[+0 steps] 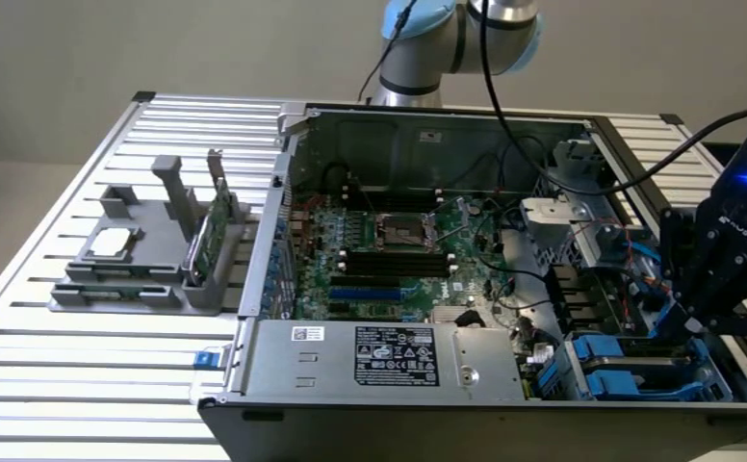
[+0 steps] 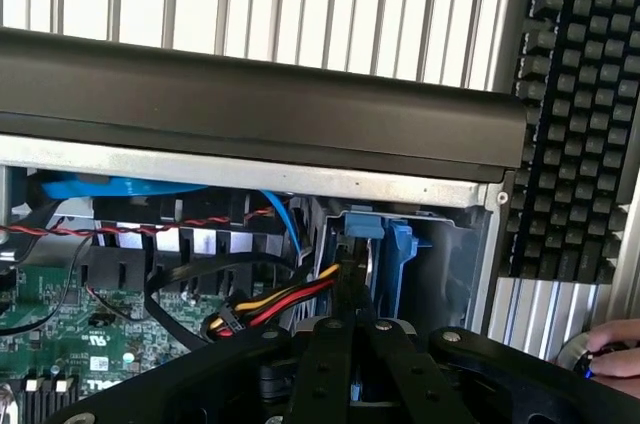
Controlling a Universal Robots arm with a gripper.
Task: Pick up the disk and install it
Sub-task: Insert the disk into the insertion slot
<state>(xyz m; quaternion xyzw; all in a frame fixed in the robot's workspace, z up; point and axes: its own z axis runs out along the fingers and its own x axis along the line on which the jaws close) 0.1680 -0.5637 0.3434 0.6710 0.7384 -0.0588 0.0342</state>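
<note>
The disk [image 2: 396,242] stands on edge in the drive bay at the corner of the open computer case [image 1: 347,358]; its blue plastic rail and a strip of silver metal show, the rest is hidden by the bay. My gripper [image 2: 349,279] is shut, its black fingers pressed together, with the tips right at the disk's blue rail. I cannot tell whether they touch it. In the exterior view the gripper [image 1: 672,329] reaches down into the case's corner at the exterior view's right, beside the blue drive carriers [image 1: 615,373].
Red, yellow and black power cables [image 2: 285,301] and a blue data cable [image 2: 288,216] run close to the fingers. The motherboard [image 1: 393,252] fills the case's middle. A grey holder [image 1: 136,274] with a chip and a green card stands on the slatted table. A keyboard [image 2: 580,94] and a hand [image 2: 615,356] are nearby.
</note>
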